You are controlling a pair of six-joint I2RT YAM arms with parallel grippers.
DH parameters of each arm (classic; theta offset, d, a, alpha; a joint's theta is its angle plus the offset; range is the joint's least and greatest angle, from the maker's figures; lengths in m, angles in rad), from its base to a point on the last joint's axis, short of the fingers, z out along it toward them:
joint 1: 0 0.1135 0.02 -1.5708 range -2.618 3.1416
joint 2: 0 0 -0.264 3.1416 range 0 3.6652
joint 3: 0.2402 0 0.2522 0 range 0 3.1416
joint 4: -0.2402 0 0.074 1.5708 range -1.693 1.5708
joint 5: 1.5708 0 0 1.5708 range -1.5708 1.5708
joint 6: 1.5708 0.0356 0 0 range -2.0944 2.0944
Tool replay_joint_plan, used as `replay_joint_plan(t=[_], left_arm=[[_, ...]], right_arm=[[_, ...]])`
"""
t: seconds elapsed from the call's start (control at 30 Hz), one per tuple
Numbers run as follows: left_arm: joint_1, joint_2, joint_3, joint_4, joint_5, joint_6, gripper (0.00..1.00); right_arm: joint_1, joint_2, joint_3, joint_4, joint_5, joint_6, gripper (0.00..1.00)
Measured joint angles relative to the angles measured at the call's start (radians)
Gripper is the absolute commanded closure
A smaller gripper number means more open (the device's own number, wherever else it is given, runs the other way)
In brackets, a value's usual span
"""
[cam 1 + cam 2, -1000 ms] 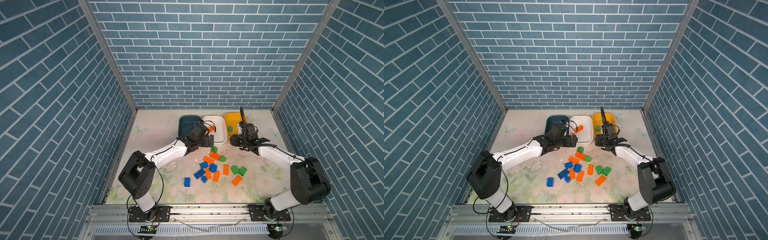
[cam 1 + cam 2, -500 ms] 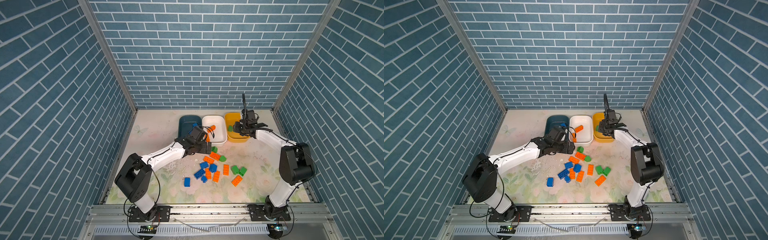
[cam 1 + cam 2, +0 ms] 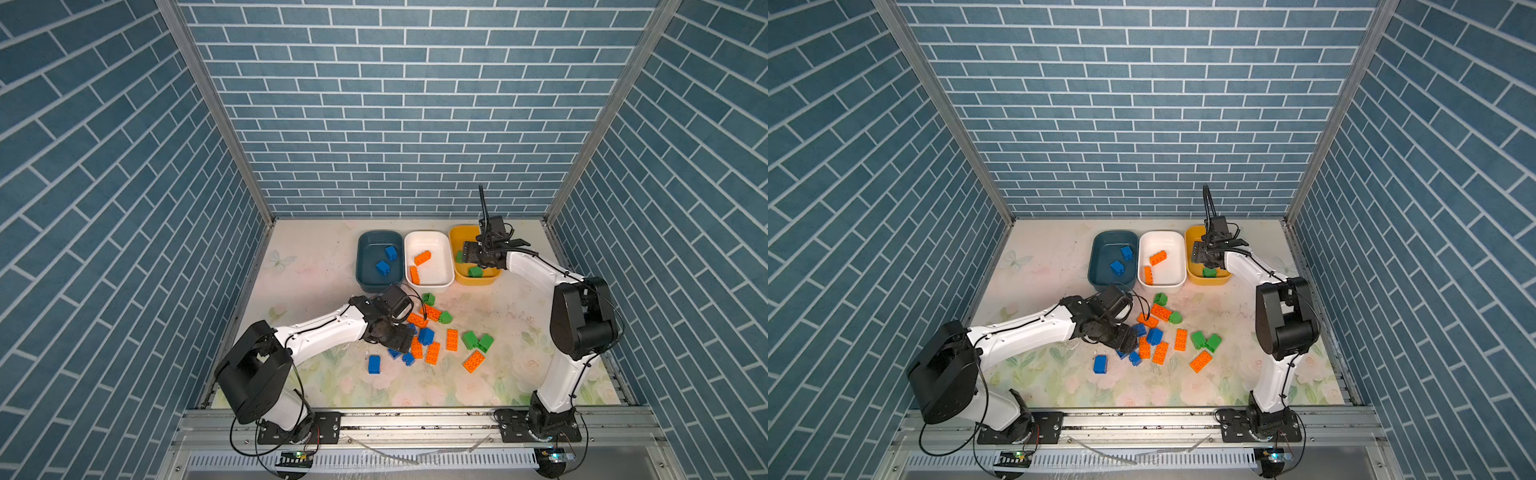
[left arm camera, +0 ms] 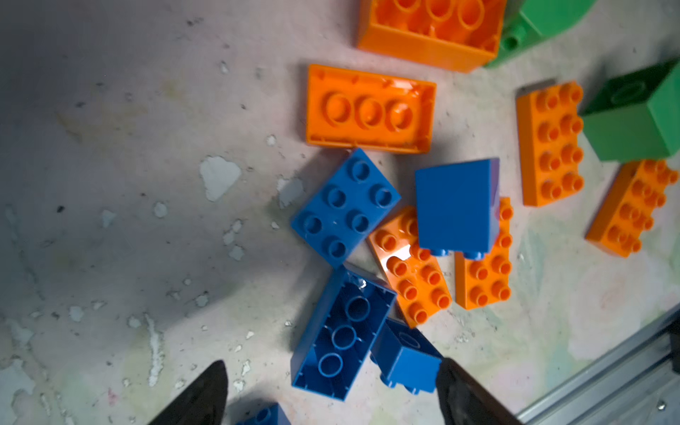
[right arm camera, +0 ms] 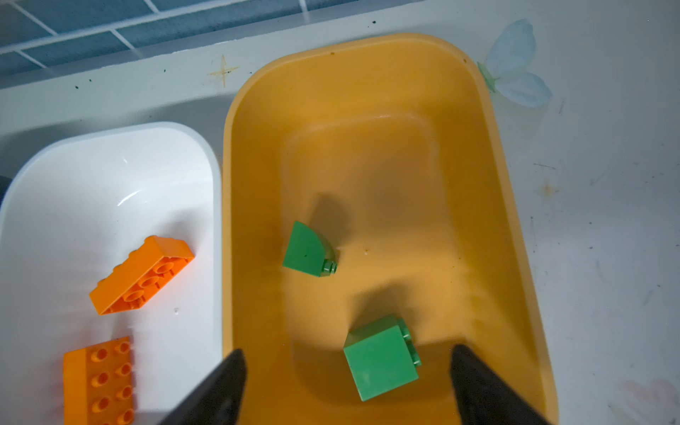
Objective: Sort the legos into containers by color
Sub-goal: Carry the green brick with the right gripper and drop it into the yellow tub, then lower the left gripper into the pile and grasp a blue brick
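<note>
**Sorting bench, viewed from the front.** Three tubs stand side by side at the back of the flowered table (image 3: 316, 266). The dark blue tub (image 3: 360, 270) holds two blue bricks (image 3: 390, 252), and the white tub (image 3: 436, 266) holds two orange bricks (image 3: 422, 257). The yellow tub (image 3: 484, 282) holds a green cube (image 5: 381, 357) and a green rounded piece (image 5: 308, 250). The right gripper (image 5: 347, 351) hangs over the near end of the yellow tub. Its black fingers (image 5: 478, 390) are spread wide and grip nothing, and the green cube lies on the tub floor under the gap between them. The unsorted bricks (image 3: 452, 339) lie in a loose heap in the middle of the table, in front of the tubs. They are orange oblongs and blue squares and oblongs, with a few green pieces toward the right. A lone blue brick (image 3: 374, 364) lies just apart from the heap, nearer the front edge. The left gripper (image 4: 333, 362) is lowered at the left edge of the heap with its jaws apart. Its fingers (image 4: 206, 397) straddle an upturned blue oblong (image 4: 340, 335) and a small blue block (image 4: 404, 360) lying on its side. One fingertip stands right at the small blue block, but whether it touches cannot be told. The other fingertip is clear of the oblong, so neither brick is clamped.
</note>
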Motion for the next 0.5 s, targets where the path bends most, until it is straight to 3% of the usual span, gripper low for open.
replay_joint_plan(t=[0.3, 0.5], left_arm=[[-0.035, 0.08, 0.018, -0.019, -0.023, 0.011, 0.41], [-0.037, 0.094, 0.027, -0.006, -0.032, 0.014, 0.41]], right_arm=[[0.0, -0.071, -0.018, 0.013, -0.003, 0.006, 0.01], [0.0, -0.092, -0.052, 0.014, -0.003, 0.006, 0.01]])
